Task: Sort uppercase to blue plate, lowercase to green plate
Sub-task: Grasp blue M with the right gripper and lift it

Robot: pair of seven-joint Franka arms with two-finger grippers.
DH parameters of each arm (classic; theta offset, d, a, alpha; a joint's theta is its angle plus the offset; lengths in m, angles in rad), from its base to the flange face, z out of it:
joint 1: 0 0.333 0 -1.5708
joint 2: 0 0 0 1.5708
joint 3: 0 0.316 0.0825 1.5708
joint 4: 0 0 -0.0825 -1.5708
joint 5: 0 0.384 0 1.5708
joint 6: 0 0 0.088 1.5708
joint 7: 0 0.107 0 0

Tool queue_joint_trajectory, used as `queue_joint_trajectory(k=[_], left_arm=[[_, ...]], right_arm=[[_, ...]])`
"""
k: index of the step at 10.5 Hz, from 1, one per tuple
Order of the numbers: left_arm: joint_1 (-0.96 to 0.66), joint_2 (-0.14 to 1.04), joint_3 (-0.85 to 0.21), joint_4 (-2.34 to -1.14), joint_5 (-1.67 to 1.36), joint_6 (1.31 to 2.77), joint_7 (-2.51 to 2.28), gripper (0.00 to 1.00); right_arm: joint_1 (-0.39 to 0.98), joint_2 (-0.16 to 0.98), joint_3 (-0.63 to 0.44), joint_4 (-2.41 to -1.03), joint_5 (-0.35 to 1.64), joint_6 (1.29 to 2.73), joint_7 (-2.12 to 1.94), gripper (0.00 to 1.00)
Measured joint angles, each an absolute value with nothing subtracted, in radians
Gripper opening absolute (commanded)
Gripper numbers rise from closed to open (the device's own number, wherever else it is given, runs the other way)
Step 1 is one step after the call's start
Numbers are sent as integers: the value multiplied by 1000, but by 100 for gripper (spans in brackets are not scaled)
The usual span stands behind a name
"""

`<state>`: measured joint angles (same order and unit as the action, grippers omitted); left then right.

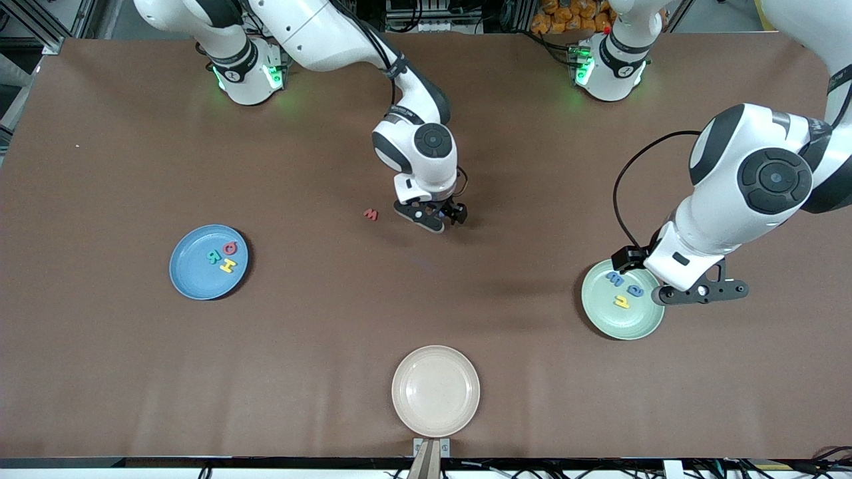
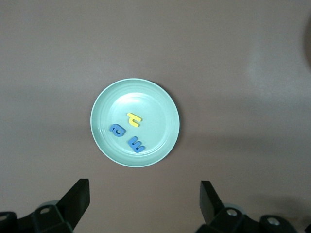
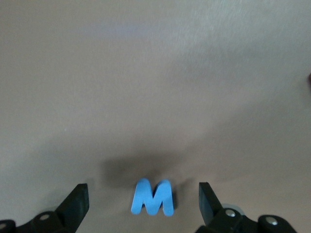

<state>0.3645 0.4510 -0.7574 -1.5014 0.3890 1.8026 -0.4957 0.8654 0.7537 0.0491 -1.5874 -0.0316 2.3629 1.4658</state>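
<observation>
Cream plate (image 1: 435,390): front view, nearest the camera, holds nothing, no part in the sort.
Blue plate (image 1: 208,261): toward the right arm's end of the surface (image 1: 120,372); holds red Q (image 1: 230,249), teal R (image 1: 213,256), yellow H (image 1: 227,266).
Green plate (image 1: 622,300): toward the left arm's end; holds blue m (image 1: 615,280), blue a (image 1: 636,290), a yellow r-like letter (image 1: 622,302).
Red w (image 1: 371,214): loose on the surface, just beside the right tool (image 1: 436,218), on the side toward the blue plate.
Left tool (image 1: 699,291): over the green plate's rim, waiting.

Left wrist view: left tool (image 2: 144,204) open, nothing between the fingers; green plate (image 2: 160,99) below with its three letters.

Right wrist view: right tool (image 3: 144,204) open and low; blue M (image 3: 153,196) upright to the lens, flat on the surface, centred in the gap, touched by neither finger. Its width runs across the gap, so closing would pinch it by the outer legs. Judgement: the right arm is much the nearer; a short straight descent suits.
</observation>
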Motion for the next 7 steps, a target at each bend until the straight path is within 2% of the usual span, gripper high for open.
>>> queue_joint_trajectory(k=[6,7], left_arm=[[376,451,-756,-1501,389,1790,-496,100],[376,451,-756,-1499,389,1790,-496,100]], right_arm=[[882,772,48,-1584,-47,2363,1497,100],[884,779,48,-1584,-50,2363,1498,97]])
